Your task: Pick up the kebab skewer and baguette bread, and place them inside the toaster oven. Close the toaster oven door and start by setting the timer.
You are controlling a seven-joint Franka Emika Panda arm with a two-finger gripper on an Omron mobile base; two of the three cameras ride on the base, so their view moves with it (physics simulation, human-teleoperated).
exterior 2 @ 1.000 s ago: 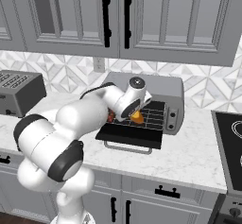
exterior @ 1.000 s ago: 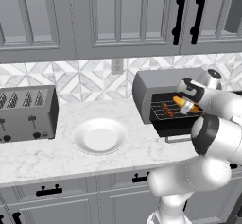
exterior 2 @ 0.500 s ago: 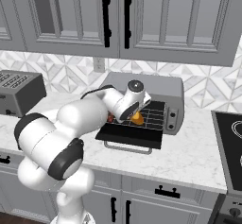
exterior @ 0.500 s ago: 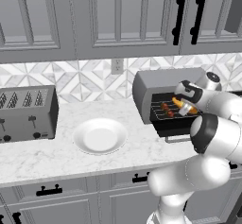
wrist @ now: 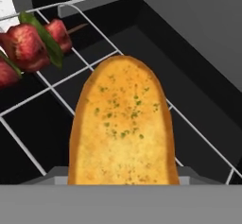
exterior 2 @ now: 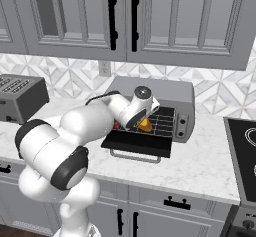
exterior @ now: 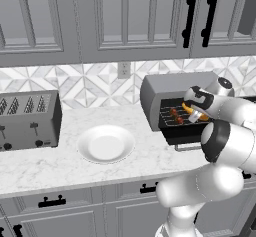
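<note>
Two food items sit w/in the wide grey toaster oven (exterior: 172, 92), far right on the marble bench (exterior: 60, 163): red-brown chunky kebab skewer (wrist: 33, 46) on wire rack, golden oval baguette bread (wrist: 123, 124) gripped by tool (exterior 2: 141, 125); dark drop-down door (exterior 2: 137, 141) down.

wall: grey panelled cabinets (exterior: 100, 16), black handles | backsplash (exterior: 95, 83): white geometric tile | counter (exterior: 60, 166): white marble | 9 o'clock: slot toaster (exterior: 27, 120) | centre: white plate (exterior: 106, 144)
</note>
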